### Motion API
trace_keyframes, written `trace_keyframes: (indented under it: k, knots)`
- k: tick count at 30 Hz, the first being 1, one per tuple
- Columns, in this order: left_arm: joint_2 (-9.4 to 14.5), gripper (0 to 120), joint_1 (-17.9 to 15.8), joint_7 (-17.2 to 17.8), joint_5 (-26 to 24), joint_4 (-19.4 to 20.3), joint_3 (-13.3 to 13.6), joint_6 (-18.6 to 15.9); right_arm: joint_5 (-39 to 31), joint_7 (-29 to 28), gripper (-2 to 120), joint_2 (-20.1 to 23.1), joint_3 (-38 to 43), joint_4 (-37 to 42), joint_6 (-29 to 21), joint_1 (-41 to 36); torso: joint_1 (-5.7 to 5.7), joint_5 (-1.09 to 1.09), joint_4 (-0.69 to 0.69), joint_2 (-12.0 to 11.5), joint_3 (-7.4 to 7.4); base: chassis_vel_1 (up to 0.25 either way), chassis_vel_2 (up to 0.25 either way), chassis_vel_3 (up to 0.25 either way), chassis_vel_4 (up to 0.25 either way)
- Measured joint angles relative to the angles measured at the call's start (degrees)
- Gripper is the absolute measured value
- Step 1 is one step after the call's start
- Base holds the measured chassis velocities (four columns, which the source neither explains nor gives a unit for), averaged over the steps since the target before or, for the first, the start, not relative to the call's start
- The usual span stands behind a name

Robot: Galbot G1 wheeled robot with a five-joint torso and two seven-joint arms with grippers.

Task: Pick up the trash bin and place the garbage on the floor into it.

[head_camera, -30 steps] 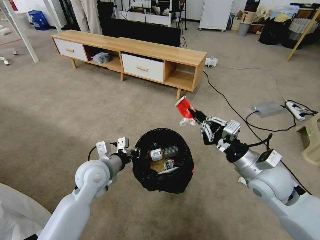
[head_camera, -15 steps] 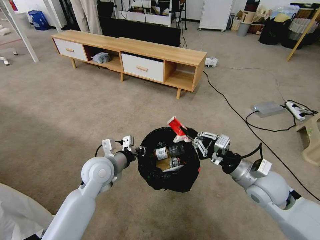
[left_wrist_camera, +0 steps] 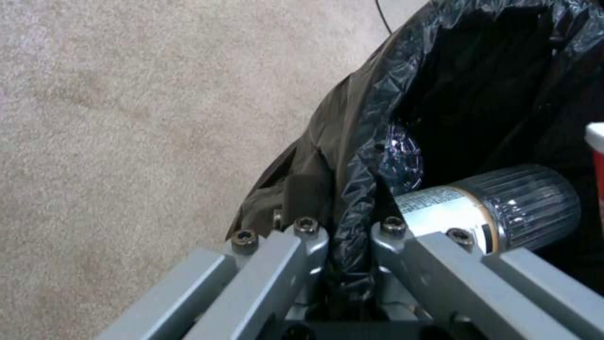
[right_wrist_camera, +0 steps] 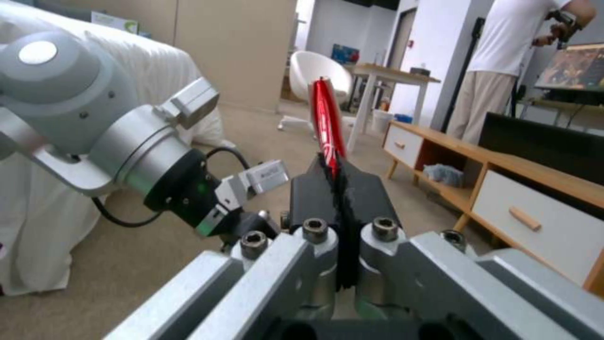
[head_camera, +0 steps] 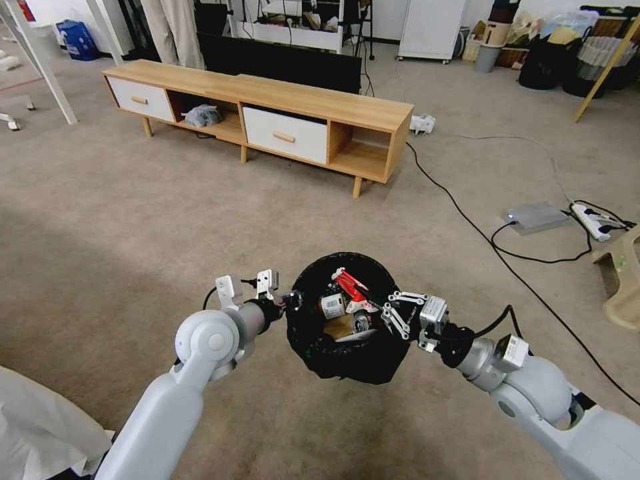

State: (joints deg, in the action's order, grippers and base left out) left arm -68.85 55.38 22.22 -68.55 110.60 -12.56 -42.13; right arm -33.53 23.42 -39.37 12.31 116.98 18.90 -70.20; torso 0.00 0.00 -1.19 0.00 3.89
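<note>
The trash bin (head_camera: 347, 357), lined with a crinkled black bag, hangs just above the carpet floor (head_camera: 133, 220). My left gripper (head_camera: 291, 301) is shut on its near-left rim; in the left wrist view the left gripper (left_wrist_camera: 349, 264) pinches the bag fold. My right gripper (head_camera: 375, 305) is shut on a crushed red paper cup held inside the bin's mouth. In the right wrist view the right gripper (right_wrist_camera: 339, 189) clamps the flattened red paper cup edge-on. Inside the bin lie a clear ribbed bottle (left_wrist_camera: 503, 208) with a white label, a can and brown paper.
A long wooden TV stand (head_camera: 267, 107) stands ahead. Black cables (head_camera: 480, 233), a power strip (head_camera: 597, 220) and a flat grey box (head_camera: 535, 217) lie to the right, beside a beige stool (head_camera: 623, 280). White cloth (head_camera: 40, 427) lies at the lower left.
My right gripper has carried the red paper cup down and leftward, from above the carpet right of the bin into the bin's mouth. The left gripper with the bin has shifted slightly rightward.
</note>
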Motion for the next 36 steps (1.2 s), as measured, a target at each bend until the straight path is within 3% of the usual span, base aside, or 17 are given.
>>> trace_keyframes:
  k: [10,11,14,17,21,22,26,32,36]
  knots:
    - [0.2,0,1.0,-0.3,0.9,1.0,-0.6,0.0,0.6,-1.2,4,-0.3,-1.0,-0.9,-0.5,1.1,0.00,0.00,0.01,0.0,0.00,0.000,0.000,0.000,0.000]
    - [0.2,0,1.1,-0.4,1.1,1.1,-0.6,0.0,0.7,-1.6,13,-0.3,-0.9,-0.9,-0.6,1.4,0.00,0.00,0.01,0.0,0.00,0.000,0.000,0.000,0.000]
    - [0.2,0,1.1,-0.4,1.2,1.2,-0.6,0.0,0.7,-1.8,17,-0.3,-0.9,-0.9,-0.7,1.5,0.00,0.00,0.01,0.0,0.00,0.000,0.000,0.000,0.000]
    - [0.2,0,1.2,-0.4,1.3,1.3,-0.7,0.0,0.7,-2.0,36,-0.4,-0.8,-0.9,-0.7,1.7,0.00,0.00,0.00,0.0,0.00,0.000,0.000,0.000,0.000]
    - [0.4,0,1.3,-0.5,1.3,1.5,-0.7,0.0,0.7,-2.1,45,-0.5,-0.7,-0.9,-0.8,1.6,0.00,0.00,0.01,0.0,0.00,0.000,0.000,0.000,0.000]
    - [0.5,0,1.3,-0.5,1.3,1.6,-0.8,0.0,0.7,-2.2,54,-0.6,-0.6,-0.9,-0.8,1.7,0.00,0.00,0.00,0.0,0.00,0.000,0.000,0.000,0.000]
    - [0.6,0,1.4,-0.5,1.3,1.7,-0.9,0.0,0.7,-2.4,63,-0.6,-0.6,-1.0,-0.9,2.0,0.00,0.00,0.00,0.0,0.00,0.000,0.000,0.000,0.000]
    - [0.6,0,1.6,-0.6,1.4,1.8,-1.0,0.0,0.8,-3.0,90,-0.7,-0.3,-0.8,-1.0,1.9,0.00,0.00,0.00,0.0,0.00,0.000,0.000,0.000,0.000]
    - [0.7,0,1.8,-0.6,1.5,1.8,-1.2,0.0,0.8,-3.6,99,-1.0,0.1,-0.6,-1.1,2.3,0.00,0.00,0.00,0.0,0.00,0.000,0.000,0.000,0.000]
